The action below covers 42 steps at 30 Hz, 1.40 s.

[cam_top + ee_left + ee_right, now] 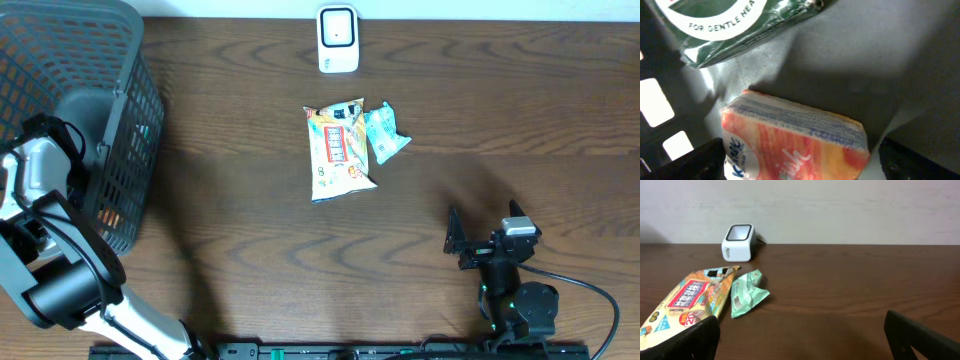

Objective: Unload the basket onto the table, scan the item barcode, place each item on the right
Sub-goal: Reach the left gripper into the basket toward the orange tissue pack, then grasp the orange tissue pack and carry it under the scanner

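Pouch point(338, 152) of crinkled glossy film

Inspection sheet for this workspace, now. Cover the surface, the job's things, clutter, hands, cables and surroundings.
Surface: dark wood-grain table.
Job's things: white scanner at the far edge. Snack bag and small green packet lie touching at mid-table, and a barcode shows on the packet.
Clutter: grey mesh basket at the left, holding a tissue pack and a green pouch.
Hands: left hand is open, inside the basket over the tissue pack. Right hand is open and empty, at the near side.
Cables: black cable looping by the right arm's base.
Surroundings: pale wall behind the table.
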Tool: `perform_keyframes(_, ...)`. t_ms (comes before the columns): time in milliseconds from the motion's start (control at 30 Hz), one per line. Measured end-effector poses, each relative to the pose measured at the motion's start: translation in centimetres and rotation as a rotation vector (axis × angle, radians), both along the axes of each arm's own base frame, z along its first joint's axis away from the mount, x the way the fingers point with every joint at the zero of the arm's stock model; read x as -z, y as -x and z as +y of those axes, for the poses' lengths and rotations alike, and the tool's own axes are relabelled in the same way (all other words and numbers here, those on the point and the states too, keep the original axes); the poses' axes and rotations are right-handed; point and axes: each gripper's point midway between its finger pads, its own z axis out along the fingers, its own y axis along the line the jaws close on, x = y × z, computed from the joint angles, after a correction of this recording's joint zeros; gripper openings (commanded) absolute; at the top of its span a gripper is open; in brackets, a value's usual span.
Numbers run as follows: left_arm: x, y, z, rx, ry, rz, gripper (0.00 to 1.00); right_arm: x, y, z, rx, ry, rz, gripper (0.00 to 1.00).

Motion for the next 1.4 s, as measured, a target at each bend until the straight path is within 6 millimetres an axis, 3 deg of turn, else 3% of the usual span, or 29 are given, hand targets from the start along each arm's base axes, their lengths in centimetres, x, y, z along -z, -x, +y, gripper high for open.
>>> perform_keyframes(100,0.2,0.0,0.1,0.015,0.003,0.005,0.67,0.0,0.0,0.0,0.000,0.000,0.000,0.99)
perform_keyframes(233,0.4,-0.3,0.2,0.025,-0.002,0.002,0.54,0.0,0.0,0.0,0.000,0.000,0.000,0.99)
perform_keyframes(433,-0.4,-0.4,0.4,0.034,-0.001,0.013,0.21,0.0,0.0,0.0,0.000,0.000,0.000,0.99)
perform_keyframes(667,-4.4,-3.6,1.8,0.030,-0.042,-0.108,0.08,0.0,0.0,0.0,0.000,0.000,0.000,0.99)
perform_keyframes(767,-8.0,-5.3,2.0,0.034,-0.067,-0.230,0.07,0.0,0.0,0.0,0.000,0.000,0.000,0.99)
perform_keyframes(933,-16.5,-8.3,1.5,0.065,-0.119,-0.526,0.08,0.0,0.0,0.0,0.000,0.000,0.000,0.99)
perform_keyframes(1133,-26.4,-11.0,-1.0,0.145,-0.129,-0.917,0.08,0.0,0.0,0.0,0.000,0.000,0.000,0.99)
perform_keyframes(1300,-34.2,-12.5,-6.0,0.309,-0.097,-1.208,0.07,0.0,0.0,0.0,0.000,0.000,0.000,0.99)
perform_keyframes(1400,-37.1,-13.1,-11.8,0.470,-0.032,-1.307,0.08,0.0,0.0,0.0,0.000,0.000,0.000,0.99)
